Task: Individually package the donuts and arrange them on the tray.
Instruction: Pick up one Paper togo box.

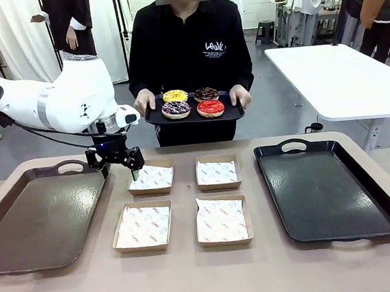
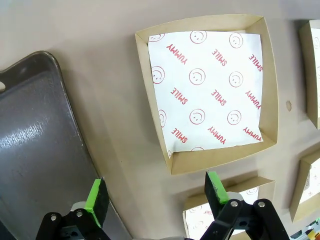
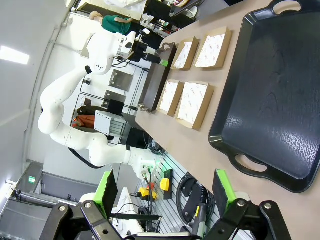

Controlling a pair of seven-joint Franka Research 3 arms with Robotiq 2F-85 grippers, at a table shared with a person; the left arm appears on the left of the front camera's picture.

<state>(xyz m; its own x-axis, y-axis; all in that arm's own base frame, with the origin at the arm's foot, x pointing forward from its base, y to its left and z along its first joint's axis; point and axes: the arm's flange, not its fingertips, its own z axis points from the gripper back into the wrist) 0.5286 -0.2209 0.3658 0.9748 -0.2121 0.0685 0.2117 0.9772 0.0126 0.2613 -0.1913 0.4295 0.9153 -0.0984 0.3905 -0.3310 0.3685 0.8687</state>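
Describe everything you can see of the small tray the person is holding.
The small tray is black, smooth, plastic-looking and shallow, with rounded corners and a low rim. The person's hands grip its short ends, holding it level at their waist, beyond the table. On it sit, two by two, a yellow donut and a chocolate donut behind, a purple donut and a red donut in front.

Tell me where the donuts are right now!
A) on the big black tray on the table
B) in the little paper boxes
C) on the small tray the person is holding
C: all four donuts sit on the small black tray that the person holds, and the paper-lined boxes hold none.
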